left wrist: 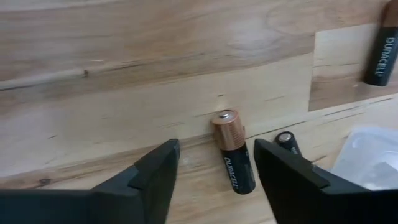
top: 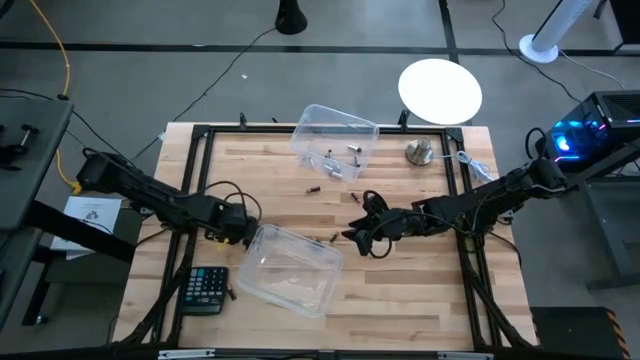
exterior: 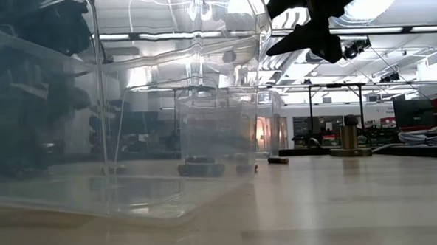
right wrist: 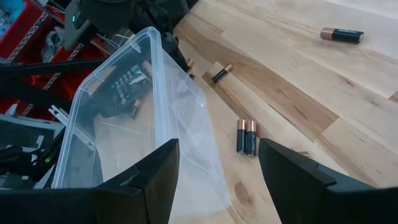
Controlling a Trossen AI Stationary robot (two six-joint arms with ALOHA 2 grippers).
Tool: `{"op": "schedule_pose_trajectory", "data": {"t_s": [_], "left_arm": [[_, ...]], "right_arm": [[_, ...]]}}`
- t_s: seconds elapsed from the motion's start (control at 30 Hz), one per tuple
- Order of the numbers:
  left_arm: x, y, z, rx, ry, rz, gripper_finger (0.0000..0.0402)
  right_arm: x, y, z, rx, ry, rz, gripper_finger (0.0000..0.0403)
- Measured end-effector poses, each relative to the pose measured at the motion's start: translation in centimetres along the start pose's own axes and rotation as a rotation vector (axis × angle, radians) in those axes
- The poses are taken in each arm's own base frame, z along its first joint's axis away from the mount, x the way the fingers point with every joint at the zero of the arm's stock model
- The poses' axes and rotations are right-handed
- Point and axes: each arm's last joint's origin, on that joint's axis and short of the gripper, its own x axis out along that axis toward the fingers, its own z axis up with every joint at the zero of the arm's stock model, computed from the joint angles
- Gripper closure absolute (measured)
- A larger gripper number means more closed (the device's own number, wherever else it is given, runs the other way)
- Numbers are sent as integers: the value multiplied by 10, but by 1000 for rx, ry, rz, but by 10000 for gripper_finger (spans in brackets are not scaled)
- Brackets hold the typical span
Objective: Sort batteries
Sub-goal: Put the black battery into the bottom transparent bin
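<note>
A robotics lab: a wooden workbench [top: 400, 290] on a bare concrete floor [top: 150, 80], trailing cables [top: 40, 35], ceiling strip lights [exterior: 421, 29] (open hall behind).

I see a light wood plank counter [top: 400, 290] with a black metal frame [top: 200, 135] round its edge. Grey concrete floor [top: 150, 80] beyond it, with black cables and a yellow cable [top: 55, 45] running across. Round white disc [top: 440, 91] just past the counter's far edge, white fan-like base [top: 548, 42] at the far right corner, black cone stand [top: 291, 17] top centre. Dark box with blue lights [top: 585, 135] on the right. From my low view: open hall, long ceiling strip lights [exterior: 421, 29], dark monitor [exterior: 414, 114] far right. Red rack [right wrist: 25, 37] beside the counter in my right wrist view.
</note>
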Motion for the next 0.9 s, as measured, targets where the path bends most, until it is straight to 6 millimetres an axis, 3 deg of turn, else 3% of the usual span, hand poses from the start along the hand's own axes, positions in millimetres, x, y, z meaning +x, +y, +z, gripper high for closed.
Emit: {"op": "schedule_pose_trajectory", "data": {"t_s": [0.23,0.63,0.77,0.9], "left_arm": [[1,4,1,1,-28,43,369],[-23,17,22,28,-189,-6,369],[-53,11,27,117,-228,-133,369],[-95,1,24,329,-269,-320,370]], "right_arm": [[0,0,0,-7,0,0,188],[1,-1,2,-50,-19,-17,188],[1,-2,3,-46,-28,-16,188],[-3,0,6,-40,-39,-1,188]]}}
